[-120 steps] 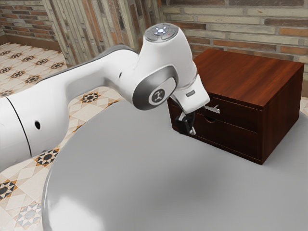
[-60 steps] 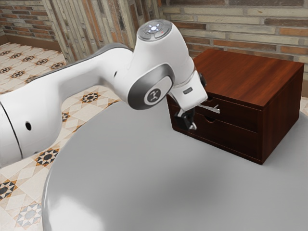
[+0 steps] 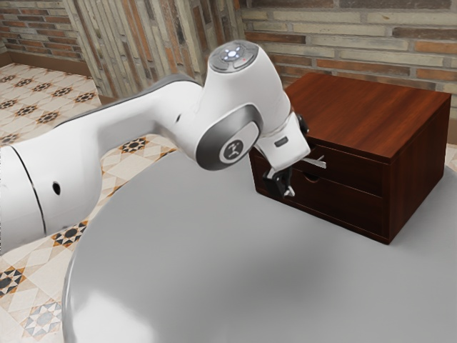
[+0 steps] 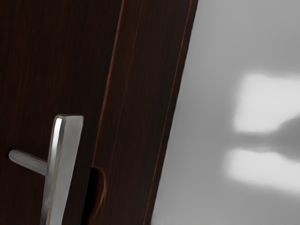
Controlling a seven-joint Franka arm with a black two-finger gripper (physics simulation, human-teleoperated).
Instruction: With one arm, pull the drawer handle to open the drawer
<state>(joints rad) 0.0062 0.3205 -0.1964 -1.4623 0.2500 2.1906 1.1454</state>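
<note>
In front of the wooden cabinet (image 3: 371,118), in the exterior view, the white arm (image 3: 143,136) reached in from the exterior view's left. It held the black end effector (image 3: 280,184) low, just above the grey surface (image 3: 214,271). The end effector sat close against the cabinet's front, near the corner at the exterior view's left. Whether it was open or closed could not be told, and nothing could be seen in its hold. The metal drawer handle (image 3: 315,162) lay just beside the end effector, a little above it and toward the exterior view's right, on the upper drawer front (image 3: 353,170). That front looked flush with the lower drawer front (image 3: 343,204). A patterned tile floor (image 3: 43,93) and a brick wall (image 3: 357,36) stood beyond the arm.

In the wrist view, the drawer handle (image 4: 61,168) showed as a flat silver bar on a short round post (image 4: 26,160), standing off the dark wood drawer front (image 4: 47,70), close ahead of the end effector. A small curved recess (image 4: 97,194) lay just beside the bar. The grey surface (image 4: 243,93) ran alongside the cabinet's edge.
</note>
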